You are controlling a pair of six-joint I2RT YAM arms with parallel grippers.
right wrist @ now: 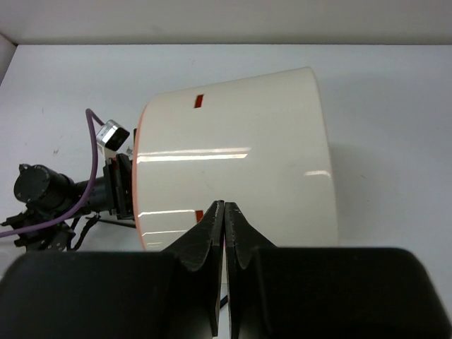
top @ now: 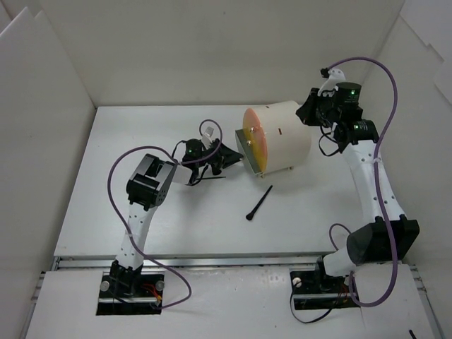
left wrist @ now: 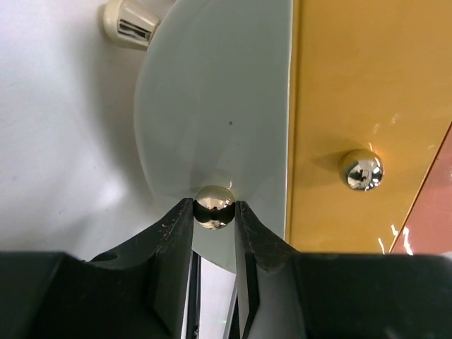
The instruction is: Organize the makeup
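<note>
A thin black brush (top: pixel 259 203) lies on the table in front of the big cream cylinder (top: pixel 279 135). Another thin black stick (top: pixel 210 177) lies under my left wrist. The other makeup is out of view. My left gripper (top: pixel 230 157) is at the cylinder's orange face (top: pixel 253 135). In the left wrist view my left gripper (left wrist: pixel 213 210) is shut on a shiny round knob (left wrist: pixel 214 199) of a pale drawer front (left wrist: pixel 219 99). My right gripper (top: pixel 311 113) is above the right end of the cylinder. In the right wrist view my right gripper (right wrist: pixel 224 206) is shut and empty, with the cylinder (right wrist: pixel 233 141) just beyond its tips.
An orange drawer front (left wrist: pixel 353 92) with a second shiny knob (left wrist: pixel 361 170) sits right of the pale one. A cream foot (left wrist: pixel 131 25) of the cylinder rests on the table. White walls (top: pixel 42 106) enclose the table on three sides.
</note>
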